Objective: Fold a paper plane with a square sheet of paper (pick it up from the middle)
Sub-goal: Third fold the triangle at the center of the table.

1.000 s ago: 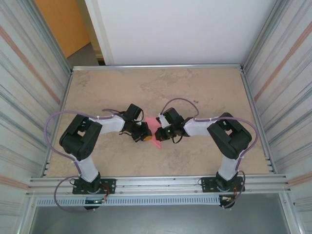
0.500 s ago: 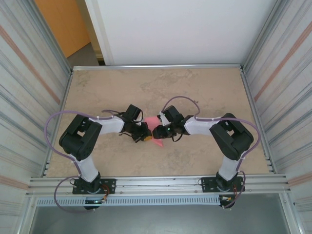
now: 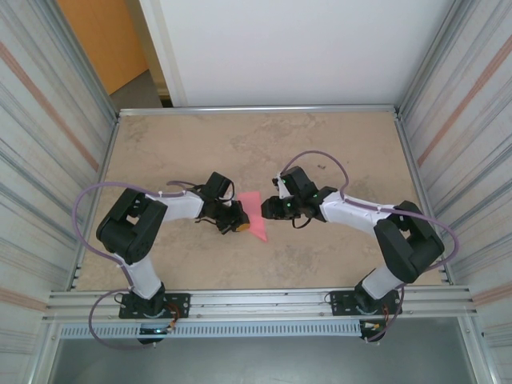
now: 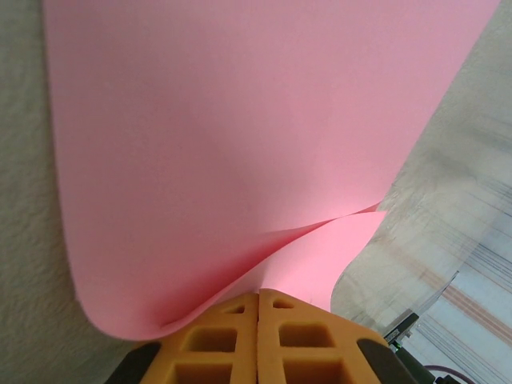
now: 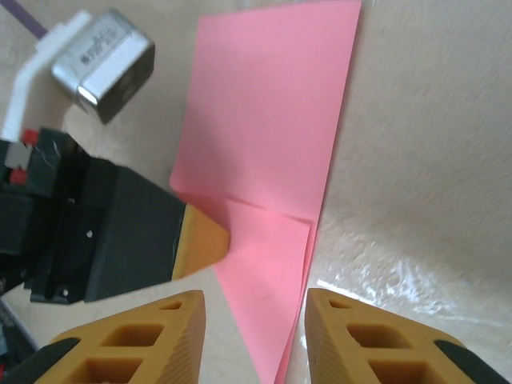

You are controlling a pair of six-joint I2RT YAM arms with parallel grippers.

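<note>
pink folded paper — mid-table

Bright even light, soft shadows, glare on table

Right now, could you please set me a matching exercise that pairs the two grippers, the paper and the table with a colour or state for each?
Things:
1. left gripper
2. right gripper
3. square sheet of paper
4. table

Colour or state:
A. beige and mottled
B. jaws open, gripping nothing
C. pink, folded over on itself
D. jaws shut on a pink edge

Pairs: 1-D, 2-B, 3-C, 4-A
</note>
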